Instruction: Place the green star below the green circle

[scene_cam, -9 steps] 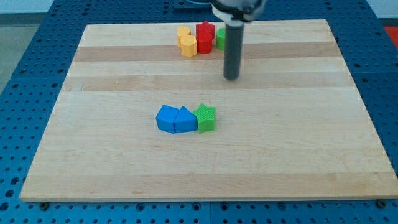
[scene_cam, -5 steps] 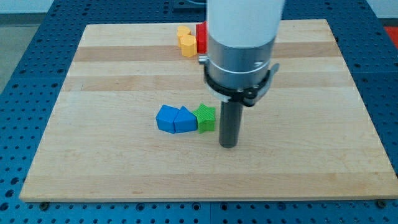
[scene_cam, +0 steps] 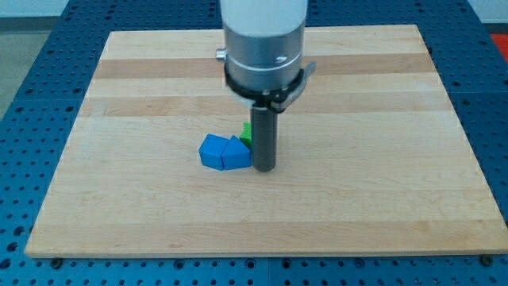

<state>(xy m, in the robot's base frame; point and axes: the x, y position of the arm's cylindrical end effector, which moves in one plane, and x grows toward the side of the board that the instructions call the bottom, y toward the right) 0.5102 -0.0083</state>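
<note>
The wooden worktop (scene_cam: 381,183) is partly covered at the view's top by the arm's pale cylinder (scene_cam: 262,36). No pincer is carried, so no open or closed state can be told. Two blue blocks (scene_cam: 222,152) are seen touching near the middle. The green star (scene_cam: 247,133) is mostly hidden behind the rod, whose tip (scene_cam: 263,168) is set just right of the blue blocks.
</note>
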